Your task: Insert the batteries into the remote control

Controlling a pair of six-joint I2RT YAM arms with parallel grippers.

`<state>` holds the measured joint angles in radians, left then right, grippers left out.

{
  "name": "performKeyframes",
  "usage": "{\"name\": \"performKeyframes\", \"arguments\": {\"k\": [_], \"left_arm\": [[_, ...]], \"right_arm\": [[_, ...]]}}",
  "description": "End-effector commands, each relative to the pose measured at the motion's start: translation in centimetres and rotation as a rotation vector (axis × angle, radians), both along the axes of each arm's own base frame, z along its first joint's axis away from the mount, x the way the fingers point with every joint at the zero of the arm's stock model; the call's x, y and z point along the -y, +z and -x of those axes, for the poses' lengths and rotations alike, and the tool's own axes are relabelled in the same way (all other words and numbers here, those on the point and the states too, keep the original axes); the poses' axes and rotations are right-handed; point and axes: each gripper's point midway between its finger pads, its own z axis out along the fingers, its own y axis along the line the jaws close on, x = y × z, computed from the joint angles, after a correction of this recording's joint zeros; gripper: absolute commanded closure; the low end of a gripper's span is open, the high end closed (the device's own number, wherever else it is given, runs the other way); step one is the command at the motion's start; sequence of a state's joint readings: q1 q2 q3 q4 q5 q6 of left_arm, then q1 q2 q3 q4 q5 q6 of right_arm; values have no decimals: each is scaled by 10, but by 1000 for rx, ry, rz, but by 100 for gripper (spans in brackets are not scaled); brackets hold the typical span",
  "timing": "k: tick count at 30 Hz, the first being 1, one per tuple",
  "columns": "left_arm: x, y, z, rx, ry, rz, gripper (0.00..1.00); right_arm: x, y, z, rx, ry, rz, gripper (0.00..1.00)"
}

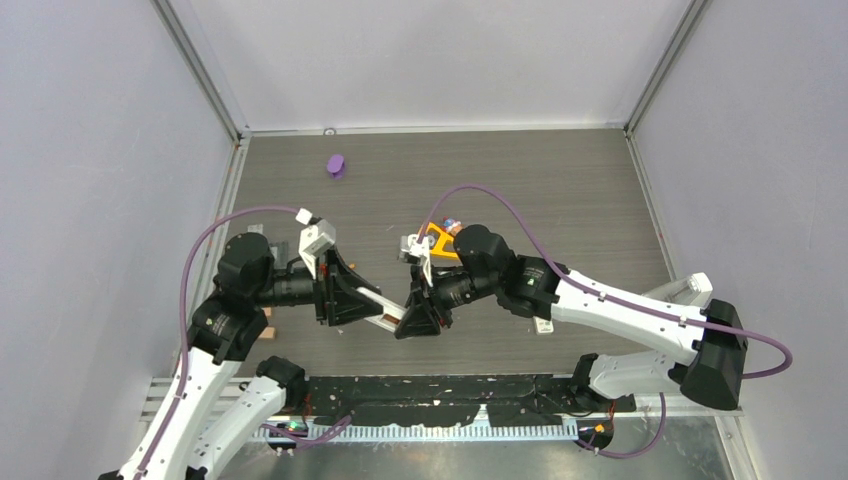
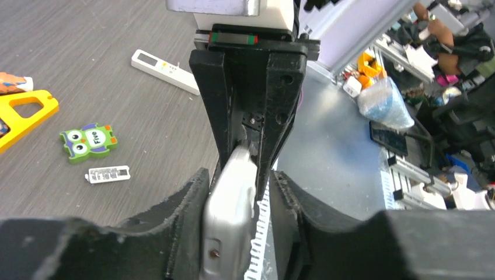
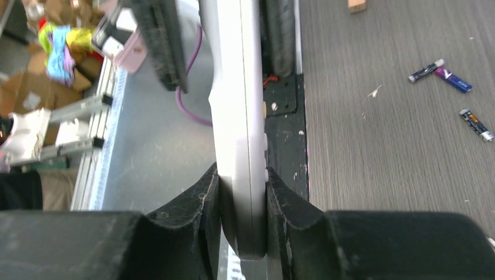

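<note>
Remote control [image 1: 388, 318] hangs in the air over the near part of the table [image 1: 600, 200], bridged between the two arms. At its left end the left gripper [image 2: 236, 192] is opening around it, pads easing off its two broad faces. At the other end the right gripper [image 3: 242, 178] clamps it by the same faces. Off to the left, three batteries [image 3: 454, 80] lie loose on the wood, well apart from both grippers. The remote looks stiff, light and smooth-shelled, so likely slippery; one firm end grip should do. The batteries will probably roll, and are best pinched across the middle.
</note>
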<state>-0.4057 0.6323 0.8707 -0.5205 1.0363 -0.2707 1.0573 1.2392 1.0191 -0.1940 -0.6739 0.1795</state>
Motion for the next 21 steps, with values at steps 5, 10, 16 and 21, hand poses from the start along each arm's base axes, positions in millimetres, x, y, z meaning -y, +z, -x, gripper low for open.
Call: {"name": "performKeyframes", "arguments": {"k": [5, 10, 16, 21], "left_arm": [[2, 59, -40, 34, 255, 274, 49], [0, 87, -41, 71, 271, 451, 44], [2, 96, -37, 49, 232, 518, 48], [2, 97, -36, 54, 223, 526, 80]], "right_arm": [[-5, 65, -18, -94, -202, -271, 91], [-5, 79, -25, -145, -254, -324, 90], [-9, 85, -27, -204, -265, -375, 90], [-9, 85, -28, -238, -258, -388, 90]]}}
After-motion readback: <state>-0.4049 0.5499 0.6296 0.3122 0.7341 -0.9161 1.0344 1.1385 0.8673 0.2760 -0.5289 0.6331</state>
